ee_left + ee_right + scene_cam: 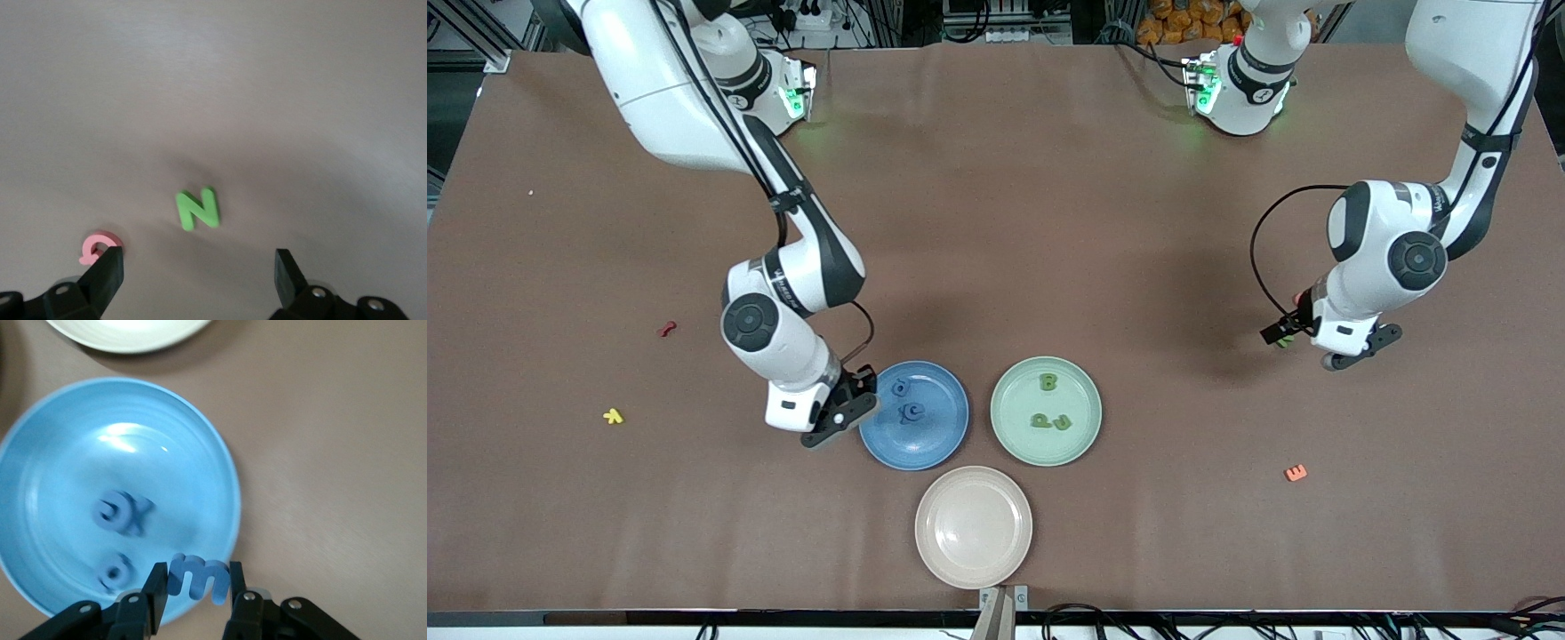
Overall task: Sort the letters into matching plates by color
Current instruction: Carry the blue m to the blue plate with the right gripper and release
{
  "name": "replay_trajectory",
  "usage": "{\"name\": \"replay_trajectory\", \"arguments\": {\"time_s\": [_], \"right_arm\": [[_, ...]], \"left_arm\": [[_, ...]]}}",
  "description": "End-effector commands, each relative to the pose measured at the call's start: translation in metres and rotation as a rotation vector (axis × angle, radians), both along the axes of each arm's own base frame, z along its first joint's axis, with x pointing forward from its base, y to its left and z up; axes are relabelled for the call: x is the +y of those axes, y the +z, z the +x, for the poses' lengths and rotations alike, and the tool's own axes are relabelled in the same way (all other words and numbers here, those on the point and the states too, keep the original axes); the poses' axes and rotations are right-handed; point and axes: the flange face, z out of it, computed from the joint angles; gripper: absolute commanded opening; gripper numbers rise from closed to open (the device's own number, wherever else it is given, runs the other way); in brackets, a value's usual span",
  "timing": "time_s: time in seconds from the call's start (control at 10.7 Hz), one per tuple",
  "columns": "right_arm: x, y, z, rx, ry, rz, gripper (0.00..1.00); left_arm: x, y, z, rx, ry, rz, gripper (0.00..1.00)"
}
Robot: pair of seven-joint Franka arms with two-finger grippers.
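Observation:
My right gripper (pixel 197 587) is shut on a blue letter m (pixel 197 577) and holds it over the rim of the blue plate (pixel 167 453). Three blue letters (pixel 123 513) (pixel 113 573) lie in that plate. In the front view this gripper (pixel 863 396) is at the blue plate's (pixel 938 436) edge toward the right arm's end. The pale green plate (pixel 1014 400) beside it holds three green letters (pixel 1048 382). My left gripper (pixel 198 280) hangs open above a green letter N (pixel 198 209) on the table, toward the left arm's end (pixel 1285 336).
A cream plate (pixel 973 526) sits nearer the front camera than the two coloured plates. A pink letter (pixel 99 245) lies by one left finger. An orange E (pixel 1296 473), a yellow letter (pixel 613 415) and a red piece (pixel 665 329) lie scattered on the brown table.

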Motion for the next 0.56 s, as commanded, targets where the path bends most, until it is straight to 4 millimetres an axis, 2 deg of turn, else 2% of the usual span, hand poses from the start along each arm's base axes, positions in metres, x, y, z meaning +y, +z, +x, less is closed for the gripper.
{"name": "replay_trajectory", "arguments": {"time_s": [0.0,0.09,0.28,0.37,0.47], "right_arm": [[0.046,-0.006,0.004,-0.007,0.002,0.049,0.09],[0.056,-0.01,0.003,-0.01,0.004,0.054,0.08],[0.083,-0.006,-0.001,-0.018,0.0,0.098,0.09],[0.085,-0.004,-0.001,-0.017,-0.01,0.106,0.36],[0.085,-0.004,-0.001,-0.008,-0.035,0.12,0.99]], "left_arm": [[0.01,-0.02,-0.012,-0.011,0.176,-0.004,1.0],[0.012,-0.033,-0.014,0.009,0.194,-0.003,1.0],[0.015,-0.052,-0.015,0.006,0.235,-0.002,1.0],[0.015,-0.057,-0.014,0.003,0.252,-0.004,1.0],[0.02,-0.062,-0.013,0.008,0.277,0.002,1.0]]}}
